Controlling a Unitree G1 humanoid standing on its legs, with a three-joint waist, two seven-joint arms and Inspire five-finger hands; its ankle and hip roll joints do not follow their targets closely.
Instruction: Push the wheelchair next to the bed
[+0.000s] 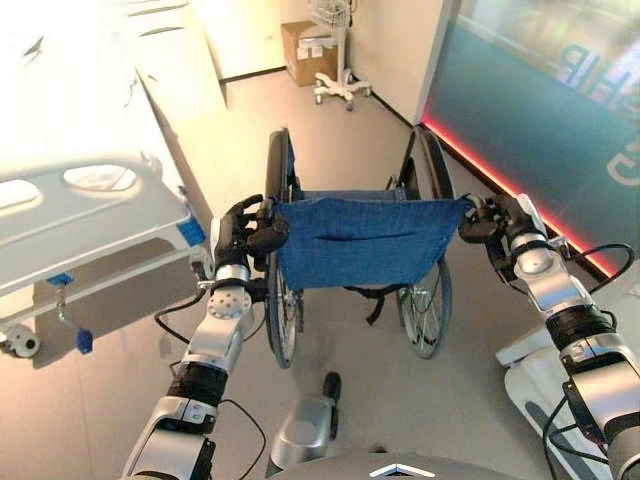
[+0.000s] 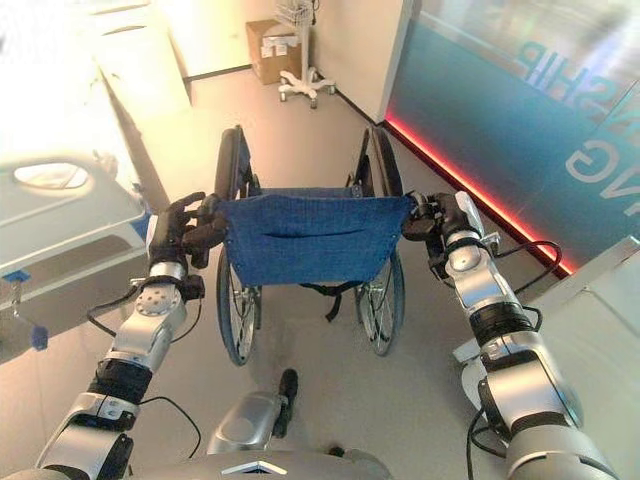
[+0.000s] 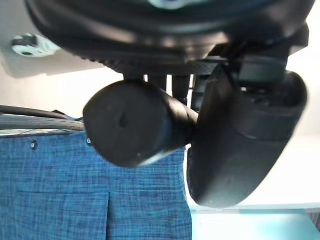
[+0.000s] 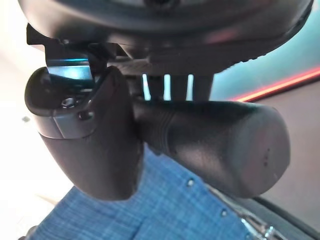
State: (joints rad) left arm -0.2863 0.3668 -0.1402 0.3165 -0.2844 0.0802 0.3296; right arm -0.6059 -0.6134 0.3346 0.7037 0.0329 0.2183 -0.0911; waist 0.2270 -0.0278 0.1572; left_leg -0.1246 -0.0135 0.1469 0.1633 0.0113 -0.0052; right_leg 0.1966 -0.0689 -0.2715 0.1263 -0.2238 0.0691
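Observation:
A wheelchair with a blue cloth backrest (image 1: 360, 240) and large black wheels stands in front of me, facing away. My left hand (image 1: 243, 232) is curled round its left push handle (image 3: 131, 124), thumb (image 3: 240, 140) wrapped beside the grip. My right hand (image 1: 492, 222) is curled round the right push handle (image 4: 215, 140) in the same way. The hospital bed (image 1: 90, 200), white with a pale plastic footboard, stands to the left of the wheelchair, its corner close to my left hand.
A teal glass wall with a red light strip (image 1: 500, 180) runs along the right. A white rolling stand (image 1: 335, 50) and a cardboard box (image 1: 305, 50) stand at the far end. A white object (image 1: 530, 360) sits on the floor at my right.

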